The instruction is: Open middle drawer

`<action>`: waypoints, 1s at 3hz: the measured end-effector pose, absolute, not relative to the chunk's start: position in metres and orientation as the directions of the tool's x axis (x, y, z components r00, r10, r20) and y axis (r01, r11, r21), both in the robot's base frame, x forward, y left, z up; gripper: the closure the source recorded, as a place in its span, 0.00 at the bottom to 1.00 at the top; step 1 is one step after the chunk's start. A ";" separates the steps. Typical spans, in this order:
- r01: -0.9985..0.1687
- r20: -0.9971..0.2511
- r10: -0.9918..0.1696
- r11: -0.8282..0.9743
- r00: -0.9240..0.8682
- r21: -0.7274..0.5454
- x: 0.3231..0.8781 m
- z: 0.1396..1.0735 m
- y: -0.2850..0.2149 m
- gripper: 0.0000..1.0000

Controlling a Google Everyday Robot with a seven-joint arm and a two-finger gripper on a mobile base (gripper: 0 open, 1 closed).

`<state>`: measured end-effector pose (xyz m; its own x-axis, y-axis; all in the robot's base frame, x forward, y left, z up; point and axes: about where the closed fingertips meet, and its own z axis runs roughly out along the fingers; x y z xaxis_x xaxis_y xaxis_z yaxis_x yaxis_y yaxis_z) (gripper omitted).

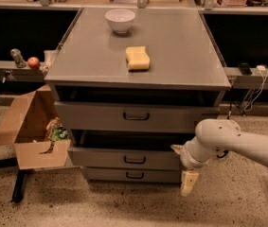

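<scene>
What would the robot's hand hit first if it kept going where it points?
Probably the speckled floor: the hand hangs pointing down beside the cabinet base; depth is unclear.
</scene>
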<state>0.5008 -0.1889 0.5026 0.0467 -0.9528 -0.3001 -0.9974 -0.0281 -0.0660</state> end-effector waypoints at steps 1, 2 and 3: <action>-0.991 -0.318 -0.943 -0.067 0.102 -0.119 0.525 0.485 -0.180 0.00; -0.986 -0.303 -0.945 -0.078 0.120 -0.147 0.543 0.470 -0.174 0.00; -0.985 -0.296 -0.949 -0.067 0.112 -0.158 0.551 0.455 -0.166 0.00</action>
